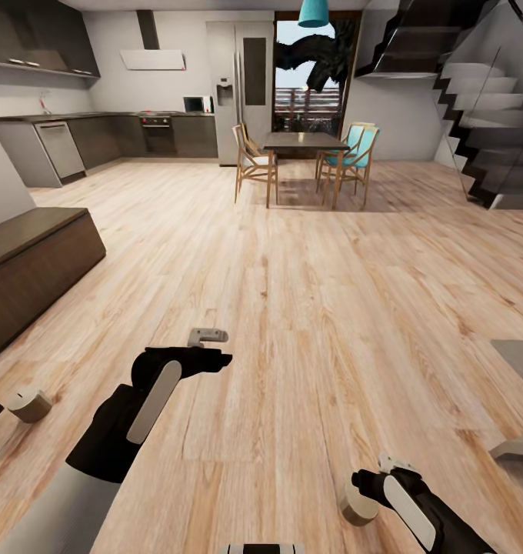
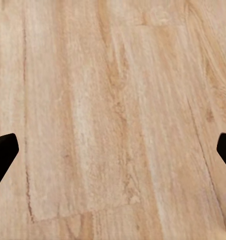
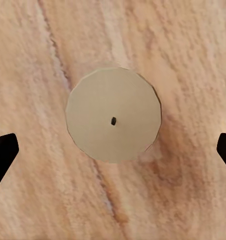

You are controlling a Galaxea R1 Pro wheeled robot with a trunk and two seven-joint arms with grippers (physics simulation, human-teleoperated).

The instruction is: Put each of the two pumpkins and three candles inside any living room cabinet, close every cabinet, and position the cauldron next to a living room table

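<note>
A stubby beige candle (image 1: 358, 504) stands on the wood floor at the bottom right. My right gripper (image 1: 375, 483) hovers just over it. In the right wrist view the candle's round top (image 3: 113, 114) with its small dark wick lies centred between the two black fingertips (image 3: 3, 155), and the right gripper (image 3: 113, 155) is open. A second candle (image 1: 28, 404) lies on the floor at the far left. My left gripper (image 1: 210, 348) hangs open over bare planks (image 2: 113, 125), nothing between its fingers. The dark brown cabinet (image 1: 31, 258) runs along the left, fronts shut.
A pale table top (image 1: 521, 360) and a slanted grey leg (image 1: 519, 448) show at the right edge. Farther off stand a dining table with chairs (image 1: 304, 146), the grey kitchen units (image 1: 100, 138) and a staircase (image 1: 484, 115). Open floor lies ahead.
</note>
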